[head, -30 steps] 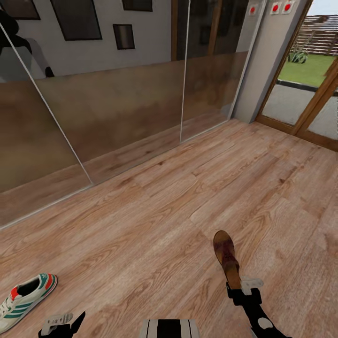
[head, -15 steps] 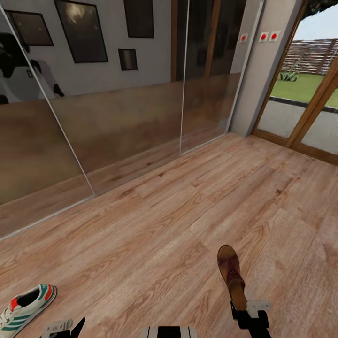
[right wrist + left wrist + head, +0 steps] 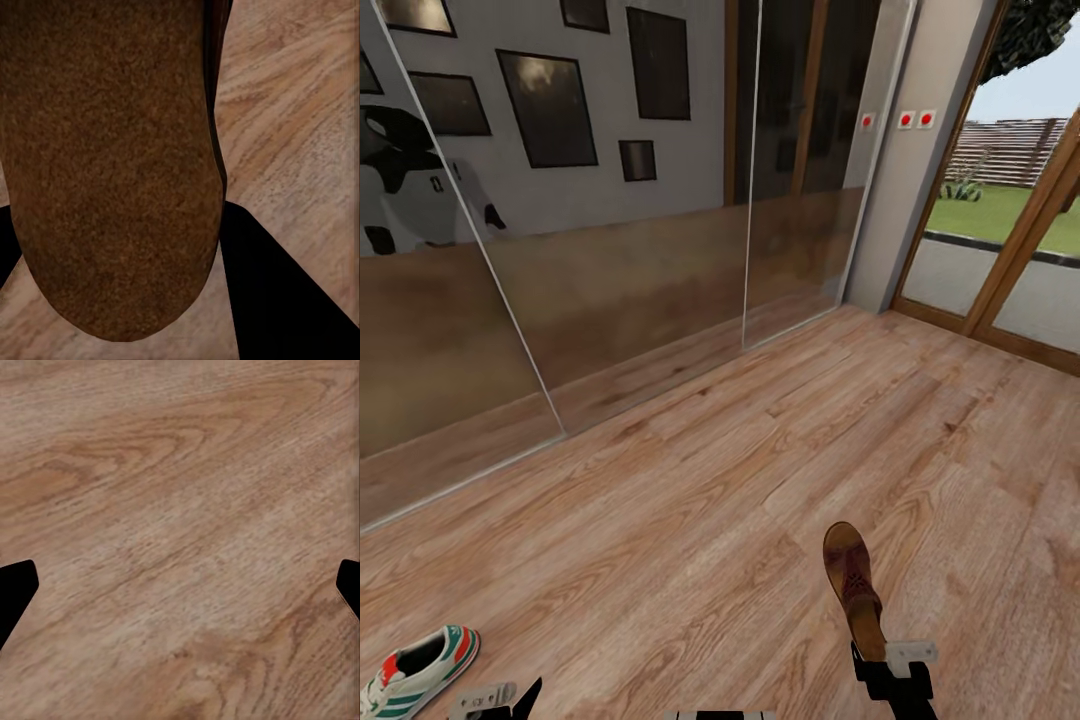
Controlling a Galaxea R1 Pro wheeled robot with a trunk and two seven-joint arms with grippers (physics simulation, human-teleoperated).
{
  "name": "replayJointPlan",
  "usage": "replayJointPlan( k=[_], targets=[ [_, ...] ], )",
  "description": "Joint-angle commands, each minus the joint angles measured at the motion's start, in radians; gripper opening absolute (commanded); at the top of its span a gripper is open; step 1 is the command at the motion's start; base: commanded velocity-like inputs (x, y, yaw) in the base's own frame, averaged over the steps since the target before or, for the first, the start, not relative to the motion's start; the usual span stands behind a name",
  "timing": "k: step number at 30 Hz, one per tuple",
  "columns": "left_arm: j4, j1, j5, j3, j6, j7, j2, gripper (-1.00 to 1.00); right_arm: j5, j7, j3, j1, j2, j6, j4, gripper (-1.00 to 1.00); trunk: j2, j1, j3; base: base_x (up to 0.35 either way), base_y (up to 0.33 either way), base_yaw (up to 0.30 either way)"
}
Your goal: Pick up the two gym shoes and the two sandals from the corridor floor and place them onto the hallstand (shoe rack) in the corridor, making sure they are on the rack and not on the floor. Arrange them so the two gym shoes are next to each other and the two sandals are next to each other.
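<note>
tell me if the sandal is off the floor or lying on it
Off the floor. The right gripper is shut on the sandal, holding it by one end with its toe sticking out above the corridor floor.

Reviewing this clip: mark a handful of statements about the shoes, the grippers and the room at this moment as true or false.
1. The right gripper holds a brown sandal. True.
2. A gym shoe lies on the corridor floor near the left gripper. True.
3. The left gripper holds a shoe. False: its fingers are apart over bare floor in the left wrist view.
4. Both sandals are in the head view. False: one is.
5. Mirrored panels line the far wall. True.
</note>
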Motion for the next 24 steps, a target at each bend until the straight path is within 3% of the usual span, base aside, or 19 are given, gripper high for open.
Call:
replayJointPlan(
  k=[1,5,14,24],
  targets=[
    [0.001,-0.001,-0.011,0.008,-0.006,-0.005,-0.001,1.00,0.008,-0.002,-0.007,0.000,0.000,-0.002,0.001,-1.00,0.007,-0.004,0.004,0.000,0.000,0.000],
    [0.001,-0.001,-0.011,0.008,-0.006,-0.005,0.000,1.00,0.008,-0.002,-0.007,0.000,0.000,-0.002,0.000,-1.00,0.035,-0.019,0.023,0.000,0.000,0.000],
    [0.001,-0.001,-0.009,0.009,-0.006,-0.005,0.001,1.00,0.008,-0.002,-0.007,0.000,0.000,-0.002,0.001,-1.00,0.035,-0.019,0.037,0.004,0.000,0.000],
    [0.001,-0.001,-0.009,0.009,-0.006,-0.005,0.001,1.00,0.008,-0.002,-0.007,0.000,0.002,-0.001,0.000,-1.00,0.035,-0.019,0.038,0.296,-0.066,0.000]
  ],
)
